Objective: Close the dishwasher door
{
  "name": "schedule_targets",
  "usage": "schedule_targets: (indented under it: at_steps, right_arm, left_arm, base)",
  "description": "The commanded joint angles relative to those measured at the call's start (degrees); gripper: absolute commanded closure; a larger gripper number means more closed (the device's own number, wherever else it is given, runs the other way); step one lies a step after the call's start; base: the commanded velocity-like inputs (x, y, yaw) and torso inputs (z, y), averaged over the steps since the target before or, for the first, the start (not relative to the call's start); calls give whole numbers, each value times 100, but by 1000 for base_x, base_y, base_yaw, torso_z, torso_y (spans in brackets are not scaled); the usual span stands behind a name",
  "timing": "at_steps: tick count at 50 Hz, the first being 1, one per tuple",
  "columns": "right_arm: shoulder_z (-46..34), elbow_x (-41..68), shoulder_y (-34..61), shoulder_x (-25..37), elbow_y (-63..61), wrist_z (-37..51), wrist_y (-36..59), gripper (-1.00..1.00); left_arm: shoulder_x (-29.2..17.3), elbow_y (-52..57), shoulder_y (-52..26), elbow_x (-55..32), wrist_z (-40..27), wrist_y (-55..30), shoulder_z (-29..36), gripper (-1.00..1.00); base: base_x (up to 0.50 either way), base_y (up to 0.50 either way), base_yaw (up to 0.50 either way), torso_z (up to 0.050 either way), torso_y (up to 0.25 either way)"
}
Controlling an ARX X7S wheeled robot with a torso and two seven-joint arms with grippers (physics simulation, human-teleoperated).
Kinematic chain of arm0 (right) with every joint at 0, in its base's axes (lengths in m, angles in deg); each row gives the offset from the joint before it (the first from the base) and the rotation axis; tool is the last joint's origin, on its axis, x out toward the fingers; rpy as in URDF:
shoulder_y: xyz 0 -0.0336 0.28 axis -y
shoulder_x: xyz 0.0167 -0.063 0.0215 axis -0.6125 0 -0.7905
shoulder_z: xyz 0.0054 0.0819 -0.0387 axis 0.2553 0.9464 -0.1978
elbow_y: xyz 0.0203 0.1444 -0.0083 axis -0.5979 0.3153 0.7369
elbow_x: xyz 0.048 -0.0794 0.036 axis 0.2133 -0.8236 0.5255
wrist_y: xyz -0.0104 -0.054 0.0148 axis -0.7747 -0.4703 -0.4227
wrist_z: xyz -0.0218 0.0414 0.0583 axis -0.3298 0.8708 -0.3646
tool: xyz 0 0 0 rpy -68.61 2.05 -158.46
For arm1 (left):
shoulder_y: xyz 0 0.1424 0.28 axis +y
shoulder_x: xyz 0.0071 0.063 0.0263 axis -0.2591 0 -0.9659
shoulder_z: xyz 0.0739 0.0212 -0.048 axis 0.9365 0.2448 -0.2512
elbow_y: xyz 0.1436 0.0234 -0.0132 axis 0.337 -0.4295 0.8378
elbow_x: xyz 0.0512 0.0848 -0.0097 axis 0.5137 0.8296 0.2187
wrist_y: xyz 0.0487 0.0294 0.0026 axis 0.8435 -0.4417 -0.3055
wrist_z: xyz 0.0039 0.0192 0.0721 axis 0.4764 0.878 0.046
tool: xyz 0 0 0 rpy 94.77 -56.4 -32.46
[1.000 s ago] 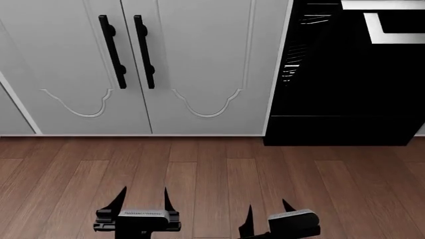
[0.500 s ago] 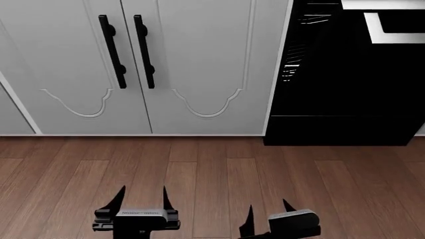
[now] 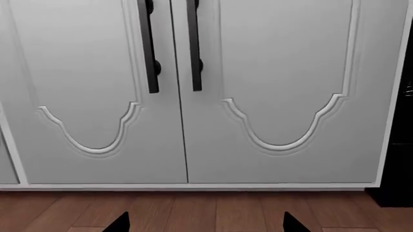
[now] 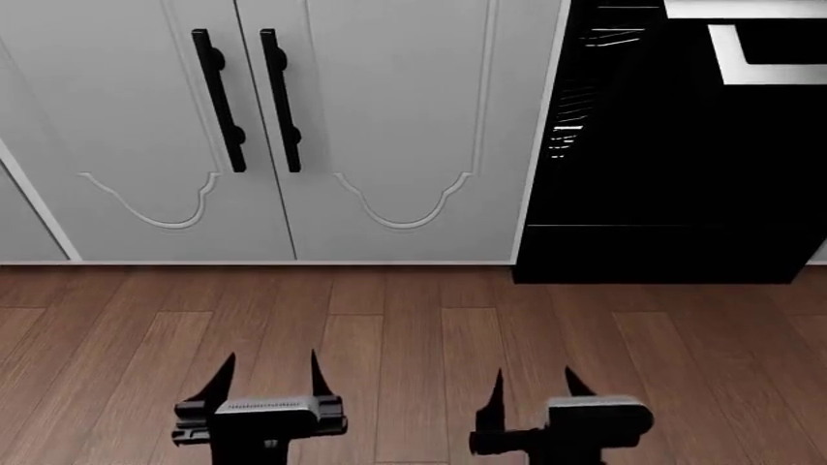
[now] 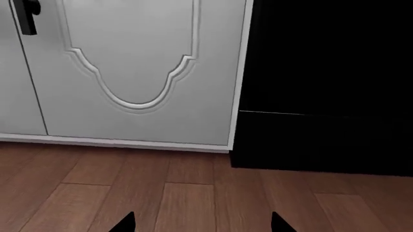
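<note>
In the head view, the glossy black dishwasher door [image 4: 672, 145], a wide flat panel with a silver-white strip near its top, stands at the upper right, well apart from both grippers and further from the left one. The left gripper [image 4: 267, 370] and the right gripper [image 4: 533, 386] hang low over the brown wood-plank floor [image 4: 413, 329], each with its two black pointed fingers spread wide and holding nothing. Thin wire racks [image 4: 575, 107] glint along the appliance's left edge. Left of it, two pale grey cabinet doors [image 4: 375, 126] with curved raised mouldings carry a pair of matte black bar handles [image 4: 246, 102].

In the left wrist view, the same smooth grey cabinet doors [image 3: 271, 87] fill the frame, the bar handles [image 3: 171, 46] hanging beside the centre seam; only the gripper's two fingertips [image 3: 119, 223] show, set far apart above the floorboards.

In the right wrist view, the black dishwasher front [image 5: 329, 82] stands ahead, beside a grey cabinet door [image 5: 129, 67], clear of the spread fingertips [image 5: 279, 223].
</note>
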Motion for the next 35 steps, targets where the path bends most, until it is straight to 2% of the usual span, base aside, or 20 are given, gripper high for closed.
schedule_targets:
  at_steps: [1,15,35]
  right_arm:
    - [92,293,27,-12,-238,-29,50,-100]
    - [123,462,133,-4,-37,-68,144,-100]
    - [76,517,146,41,52,-108,61,-100]
  left_arm:
    - [-46,104,-33,139,-80,45,61,-100]
    - [-65,-36,-112,480,-238,155,188,-100]
    - [-88,-70,-91,449,-231,157,288,-100]
  base:
    - [0,0,0,0,0]
    - [0,-464,0,0,0]
    - [0,-500,0,0,0]
